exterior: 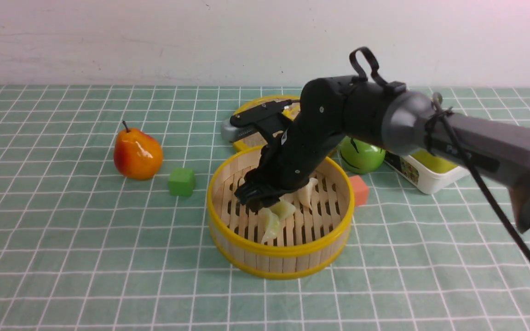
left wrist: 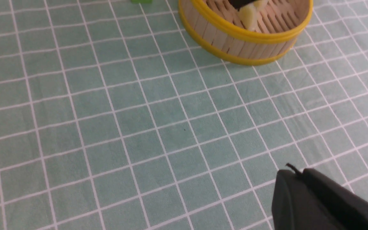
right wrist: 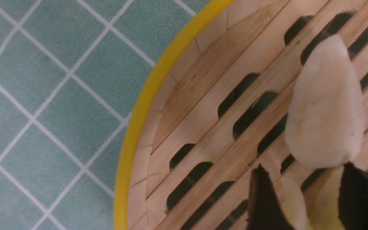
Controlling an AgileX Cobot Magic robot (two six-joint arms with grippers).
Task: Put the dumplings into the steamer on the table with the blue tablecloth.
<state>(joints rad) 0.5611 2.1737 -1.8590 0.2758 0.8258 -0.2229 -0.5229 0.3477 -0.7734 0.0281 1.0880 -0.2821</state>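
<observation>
The right gripper (exterior: pixel 258 200) reaches into the steamer (exterior: pixel 279 257) with its jaws open over a dumpling (right wrist: pixel 324 210) — a second dumpling (right wrist: pixel 326 105) lies just beside. The left gripper (left wrist: pixel 315 201) shows one dark edge — I cannot tell how its jaws stand.

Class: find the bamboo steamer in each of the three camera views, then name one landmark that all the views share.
Front view: the steamer stands in the middle of the picture.
Left wrist view: the steamer lies far off across the tablecloth, cut by the frame edge.
Right wrist view: the steamer is close up; its rim and slatted floor fill most of the picture.
Shared landmark: the white-gridded tablecloth meeting the yellow rim.
</observation>
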